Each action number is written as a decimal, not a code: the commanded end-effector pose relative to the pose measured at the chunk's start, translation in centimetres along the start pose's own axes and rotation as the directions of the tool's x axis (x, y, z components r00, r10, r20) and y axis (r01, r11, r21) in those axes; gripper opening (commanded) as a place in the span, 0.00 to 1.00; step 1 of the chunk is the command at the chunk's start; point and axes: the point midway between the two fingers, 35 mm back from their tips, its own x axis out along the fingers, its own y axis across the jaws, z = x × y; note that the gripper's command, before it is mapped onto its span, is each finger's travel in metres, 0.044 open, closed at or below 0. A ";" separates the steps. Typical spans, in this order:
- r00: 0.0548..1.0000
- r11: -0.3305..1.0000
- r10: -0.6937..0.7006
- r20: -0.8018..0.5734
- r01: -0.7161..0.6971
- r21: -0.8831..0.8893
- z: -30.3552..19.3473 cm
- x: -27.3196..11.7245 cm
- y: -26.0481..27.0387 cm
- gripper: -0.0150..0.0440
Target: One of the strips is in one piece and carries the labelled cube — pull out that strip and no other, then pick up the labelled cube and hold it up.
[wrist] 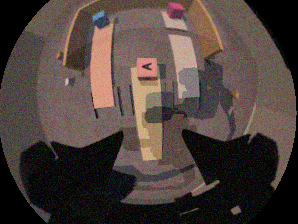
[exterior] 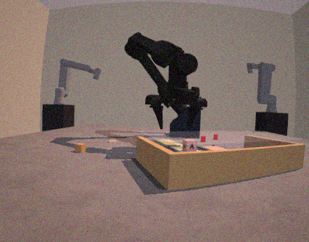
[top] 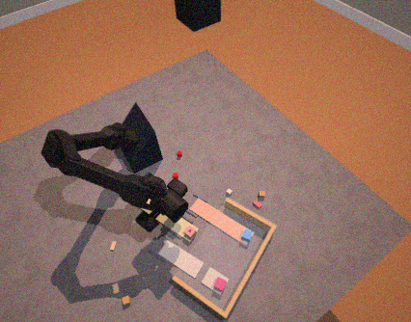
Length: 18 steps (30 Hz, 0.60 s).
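The labelled cube (top: 189, 231) (exterior: 189, 145) (wrist: 147, 67), pink with a black A, sits on the far end of the yellow strip (top: 180, 222) (wrist: 152, 145). That strip looks unbroken. A salmon strip (top: 218, 218) (wrist: 102, 65) has a blue cube (top: 247, 234) (wrist: 100, 19) at its far end. A pale strip (top: 188, 263) (wrist: 181, 52) is separated by a gap from a short pale piece (wrist: 174, 21), which bears a magenta cube (top: 220, 283) (wrist: 175, 10). My gripper (exterior: 176, 127) (wrist: 153, 131) is open and empty, above the yellow strip, with one finger to each side in the wrist view.
A wooden wall (top: 252, 264) (exterior: 218, 164) (wrist: 208, 31) encloses the strips' far ends and outer sides. Thin dark rails flank the strips. Two red pieces (top: 179, 154) (top: 175, 175) lie near the arm's base. An orange cube (top: 125, 301) (exterior: 80, 148) lies outside the wall.
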 end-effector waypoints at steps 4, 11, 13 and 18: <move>1.000 1.000 0.004 0.001 -0.004 0.005 2.6 -0.3 0.2 1.00; 1.000 1.000 0.004 0.003 -0.004 0.006 5.4 -0.7 0.3 1.00; 1.000 1.000 0.004 0.003 -0.004 0.006 6.2 -0.8 0.3 1.00; 1.000 1.000 0.004 0.004 -0.004 0.007 8.1 -1.0 0.4 1.00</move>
